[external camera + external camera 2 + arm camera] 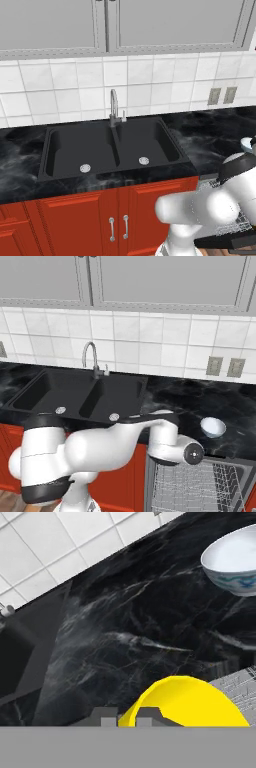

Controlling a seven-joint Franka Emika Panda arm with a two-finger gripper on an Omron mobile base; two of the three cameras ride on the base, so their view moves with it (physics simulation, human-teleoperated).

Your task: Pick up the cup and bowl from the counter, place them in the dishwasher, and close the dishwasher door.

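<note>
In the hand view my gripper (126, 717) is shut on the wall of the yellow cup (185, 704), which bulges up close in front of the fingertips (150, 714). The cup hangs over the counter's (125, 622) front edge, beside a corner of the dishwasher's grey wire rack (240, 687). The pale bluish-white bowl (235, 559) stands upright on the counter beyond it, apart from the cup. The same bowl (213, 427) rests near the counter edge above the open dishwasher rack (200, 486). The bowl (248, 144) peeks out behind my arm.
A black double sink (110, 145) with a silver faucet (115, 107) lies left of the work spot. Red cabinet doors (100, 220) stand below it. White tiled wall with two outlets (225, 367) backs the counter. My white arm spans the front of the sink (75, 391).
</note>
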